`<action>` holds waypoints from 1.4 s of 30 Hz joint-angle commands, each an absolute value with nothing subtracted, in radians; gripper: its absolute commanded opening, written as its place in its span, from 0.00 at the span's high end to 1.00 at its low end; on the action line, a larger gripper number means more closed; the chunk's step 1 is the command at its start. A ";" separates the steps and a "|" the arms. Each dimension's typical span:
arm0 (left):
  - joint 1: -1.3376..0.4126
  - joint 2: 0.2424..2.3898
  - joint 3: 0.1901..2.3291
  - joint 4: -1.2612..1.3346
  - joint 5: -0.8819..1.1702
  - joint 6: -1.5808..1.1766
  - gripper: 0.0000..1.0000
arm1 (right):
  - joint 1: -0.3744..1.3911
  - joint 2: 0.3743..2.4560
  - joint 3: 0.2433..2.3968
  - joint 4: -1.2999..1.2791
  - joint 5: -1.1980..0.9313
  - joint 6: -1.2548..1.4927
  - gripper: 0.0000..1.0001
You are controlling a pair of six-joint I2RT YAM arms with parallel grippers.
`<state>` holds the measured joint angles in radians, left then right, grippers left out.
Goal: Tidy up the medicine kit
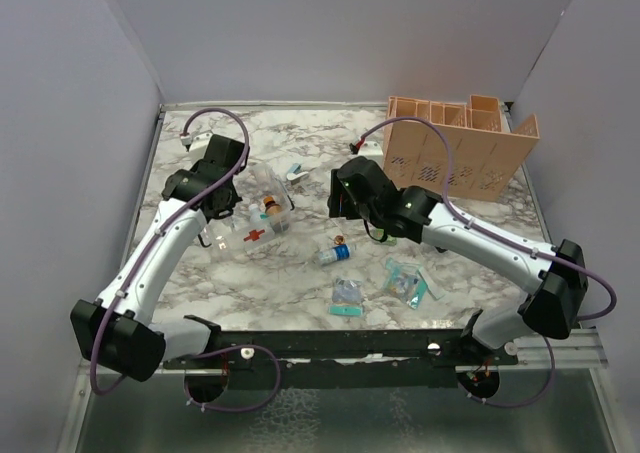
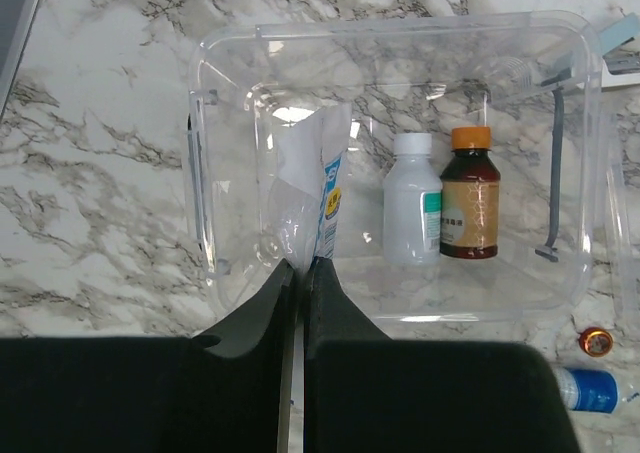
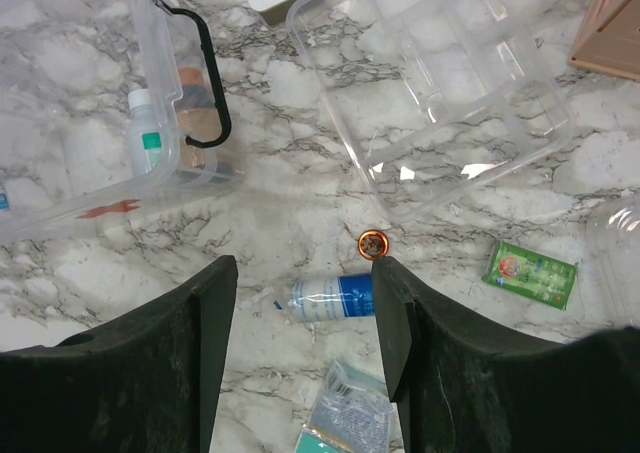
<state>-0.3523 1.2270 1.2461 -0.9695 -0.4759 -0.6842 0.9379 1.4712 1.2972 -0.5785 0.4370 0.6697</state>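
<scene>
Clear medicine kit (image 2: pixel 230 73): one
Bottles inside it: two, white bottle (image 2: pixel 413 201), brown bottle (image 2: pixel 470 198)
Loose blue-labelled bottle (image 3: pixel 330 295): one
Loose green sachet (image 3: pixel 530 272): one
Slotted peach organizer (image 1: pixel 460 148): one
Clear divided tray (image 3: pixel 440 73): one

Your tabletop (image 1: pixel 270 283) is white marble veined in grey. The medicine kit (image 2: pixel 205 173) is clear plastic, with a black handle (image 3: pixel 212 83) and a red cross (image 3: pixel 108 209). You have a white bottle (image 2: pixel 412 208) with a teal label and a brown bottle (image 2: pixel 469 208) with an orange cap. The organizer (image 1: pixel 480 158) is peach (its walls patterned with slots). The small bottle (image 3: pixel 330 295) has a blue label, and the sachet (image 3: pixel 531 272) is green. Your left tool (image 2: pixel 299 265) and right tool (image 3: pixel 303 268) are black.
</scene>
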 commanded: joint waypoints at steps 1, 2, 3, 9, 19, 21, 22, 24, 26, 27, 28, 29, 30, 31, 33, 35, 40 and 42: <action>-0.344 1.271 1.243 -0.959 -0.542 -0.675 1.00 | 0.926 1.491 1.345 -0.549 0.411 0.643 0.44; -0.344 1.281 1.237 -0.945 -0.534 -0.665 1.00 | 0.925 1.493 1.344 -0.550 0.409 0.642 0.44; -0.344 1.289 1.223 -0.931 -0.529 -0.657 1.00 | 0.924 1.493 1.343 -0.550 0.406 0.641 0.44; -0.320 1.338 1.177 -0.889 -0.522 -0.631 1.00 | 0.918 1.495 1.332 -0.549 0.391 0.641 0.45; -0.279 1.408 1.106 -0.885 -0.557 -0.600 1.00 | 0.899 1.519 1.336 -0.548 0.369 0.630 0.45; -0.271 1.422 1.106 -0.884 -0.550 -0.604 0.96 | 0.899 1.526 1.341 -0.547 0.351 0.632 0.45; -0.268 1.430 1.106 -0.883 -0.545 -0.607 0.90 | 0.899 1.529 1.341 -0.546 0.342 0.632 0.45; -0.263 1.446 1.105 -0.877 -0.534 -0.608 0.84 | 0.899 1.532 1.340 -0.546 0.333 0.635 0.46; -0.256 1.464 1.104 -0.868 -0.521 -0.608 0.82 | 0.899 1.536 1.340 -0.548 0.333 0.637 0.46; -0.251 1.472 1.103 -0.864 -0.509 -0.607 0.81 | 0.898 1.536 1.340 -0.548 0.334 0.637 0.46; -0.246 1.477 1.102 -0.855 -0.497 -0.607 0.81 | 0.899 1.536 1.338 -0.548 0.334 0.637 0.46; -0.243 1.484 1.104 -0.850 -0.486 -0.606 0.80 | 0.899 1.538 1.338 -0.546 0.335 0.637 0.46; -0.240 1.488 1.105 -0.846 -0.477 -0.606 0.79 | 0.898 1.538 1.338 -0.546 0.335 0.638 0.46; -0.238 1.493 1.105 -0.843 -0.467 -0.605 0.76 | 0.898 1.537 1.338 -0.546 0.335 0.639 0.46; -0.233 1.500 1.107 -0.837 -0.451 -0.598 0.68 | 0.898 1.537 1.339 -0.546 0.335 0.641 0.46; -0.228 1.505 1.106 -0.830 -0.430 -0.594 0.60 | 0.897 1.537 1.338 -0.548 0.337 0.641 0.46; -0.223 1.508 1.112 -0.805 -0.372 -0.579 0.56 | 0.898 1.530 1.330 -0.551 0.345 0.646 0.46; -0.222 1.508 1.123 -0.799 -0.342 -0.573 0.56 | 0.898 1.527 1.328 -0.552 0.346 0.649 0.46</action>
<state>-0.2283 1.5040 1.1049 -0.8307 -0.4232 -0.5919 0.9012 1.5299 1.3136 -0.5743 0.3500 0.6456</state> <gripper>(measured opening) 0.435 0.542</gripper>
